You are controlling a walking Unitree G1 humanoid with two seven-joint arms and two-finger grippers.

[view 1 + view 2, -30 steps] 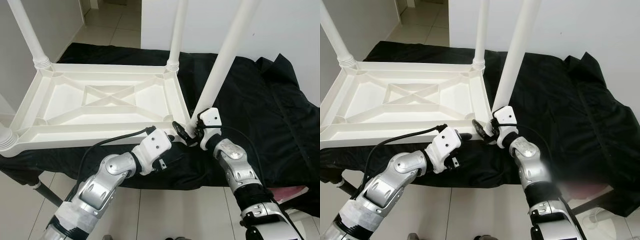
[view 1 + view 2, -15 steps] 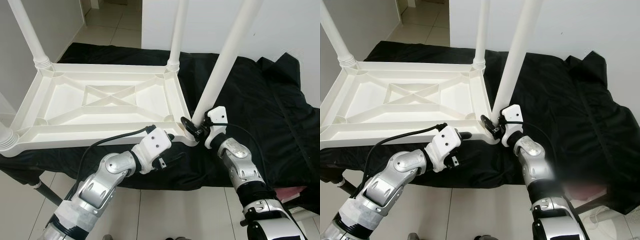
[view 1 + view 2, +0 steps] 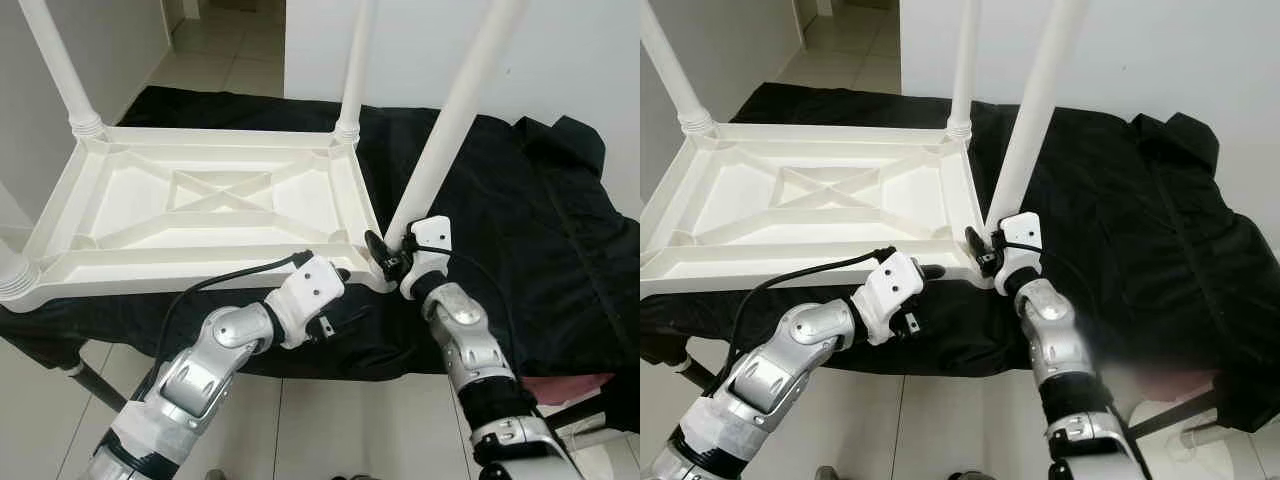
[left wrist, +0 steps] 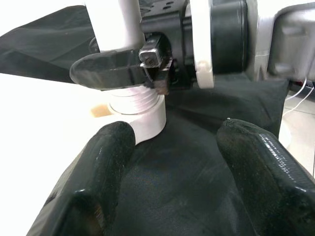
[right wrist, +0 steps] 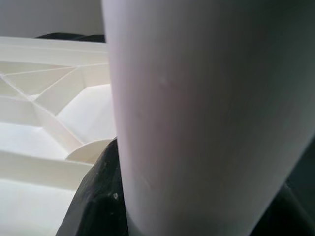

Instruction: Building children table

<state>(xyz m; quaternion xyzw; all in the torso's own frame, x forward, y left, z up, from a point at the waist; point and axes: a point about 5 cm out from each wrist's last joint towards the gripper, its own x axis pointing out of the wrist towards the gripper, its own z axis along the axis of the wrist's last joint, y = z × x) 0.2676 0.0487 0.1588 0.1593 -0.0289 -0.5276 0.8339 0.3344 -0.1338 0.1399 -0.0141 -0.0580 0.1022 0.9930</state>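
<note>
Over the last second the right tool (image 3: 385, 255) has slid in against the foot of the near-right leg (image 3: 445, 130) and now clamps it just above the corner socket, where a second ago it sat a little off the corner; the leg has also straightened slightly. The left tool (image 3: 335, 285) has barely shifted.

The white children's table (image 3: 200, 205) lies upside down on a black cloth (image 3: 520, 230) spread over the tabletop, ribs facing up. Legs stand at the far-left corner (image 3: 60, 70), the far-right corner (image 3: 355, 65) and the near-left corner (image 3: 10, 275).

The near-right leg rises from its corner socket and leans up and to the right, so its long axis is not yet square to the frame. In the left wrist view the right tool's black fingers (image 4: 113, 71) wrap the leg just above the ribbed collar (image 4: 135, 105).

The left tool hovers with its fingers spread wide, just beside that same corner, gripping nothing. The right arm is the nearer and already has the leg; seating it probably means tipping the leg upright toward the table's centre.
</note>
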